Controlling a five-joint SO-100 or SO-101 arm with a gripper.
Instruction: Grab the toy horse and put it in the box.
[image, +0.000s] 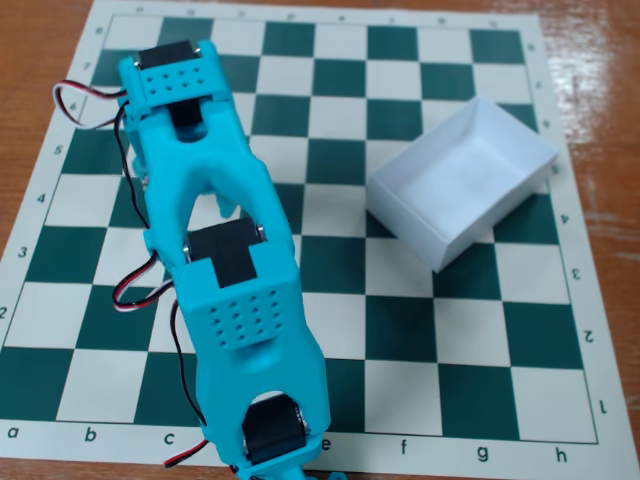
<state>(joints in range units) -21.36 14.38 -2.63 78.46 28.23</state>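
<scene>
The white box (404, 222) sits open and empty on the right part of the chessboard, turned at an angle. My turquoise arm (240, 320) stretches from the bottom edge up across the board's left columns, and its far end (175, 75) lies over rows 6 to 8. The toy horse is hidden; the arm covers the squares on the left side of the board. My gripper does not show, since the arm's own links lie over it. Red, white and black wires (80, 105) loop out to the arm's left.
The green-and-white chessboard mat (470, 340) lies on a brown wooden table (600, 60). The box stands about one square to the right of the arm.
</scene>
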